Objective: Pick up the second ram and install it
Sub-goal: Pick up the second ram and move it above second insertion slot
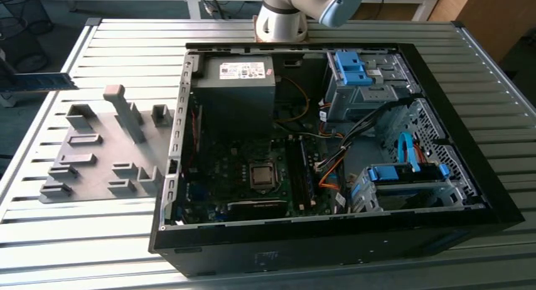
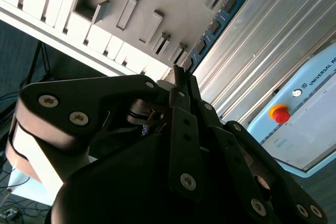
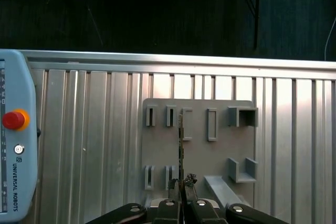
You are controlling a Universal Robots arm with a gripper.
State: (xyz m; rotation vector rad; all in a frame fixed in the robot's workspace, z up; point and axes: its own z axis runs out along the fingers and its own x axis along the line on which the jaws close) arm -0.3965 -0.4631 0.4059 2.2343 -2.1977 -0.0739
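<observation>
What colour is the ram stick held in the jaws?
The second ram is blue with a row of black chips, best seen in the second wrist view.

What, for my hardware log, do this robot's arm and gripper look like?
The silver-grey tubular arm carries a pale blue joint cap. In the second wrist view, the matte black metal gripper is built of flat linked bars pinned with round silver screws, narrowing to slim black jaws.
</observation>
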